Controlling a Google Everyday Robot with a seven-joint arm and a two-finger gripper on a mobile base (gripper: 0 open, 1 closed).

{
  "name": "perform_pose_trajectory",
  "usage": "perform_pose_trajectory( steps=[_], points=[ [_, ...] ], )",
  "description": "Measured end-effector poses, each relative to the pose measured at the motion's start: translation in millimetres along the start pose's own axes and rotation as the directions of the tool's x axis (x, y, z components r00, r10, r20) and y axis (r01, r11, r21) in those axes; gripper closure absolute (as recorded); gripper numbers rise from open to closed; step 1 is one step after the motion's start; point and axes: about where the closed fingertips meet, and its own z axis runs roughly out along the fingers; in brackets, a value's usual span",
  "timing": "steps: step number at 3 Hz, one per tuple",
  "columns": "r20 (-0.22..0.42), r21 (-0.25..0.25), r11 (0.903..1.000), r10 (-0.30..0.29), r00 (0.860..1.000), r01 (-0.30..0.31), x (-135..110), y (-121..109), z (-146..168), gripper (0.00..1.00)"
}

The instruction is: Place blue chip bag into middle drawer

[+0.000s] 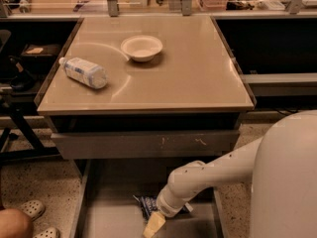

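Blue chip bag [146,204]: likely light, crinkly, slippery foil; pinch a sealed edge.
Drawer [111,216]: bag is inside.
Gripper [154,224]: in drawer, beside bag; cannot tell its hold.

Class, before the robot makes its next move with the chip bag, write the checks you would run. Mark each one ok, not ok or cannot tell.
1. Wide grey metal middle drawer is pulled open: ok.
2. Dark blue glossy foil chip bag is within the drawer's walls: ok.
3. Bag lies flat on the drawer floor: cannot tell, the arm hides part of it.
4. Pincer is low inside the drawer, right beside the bag: ok.
5. Bag is free of the pincer: cannot tell.
6. Clear plastic water bottle and white bowl sit on the tan tabletop, away from the arm: ok.
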Motion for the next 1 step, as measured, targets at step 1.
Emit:
perform_pose_trajectory(
  steps=[1],
  points=[
    [0.0, 0.0, 1.0, 0.0, 1.0, 0.0, 0.0, 0.0, 0.0, 0.0]
  ],
)
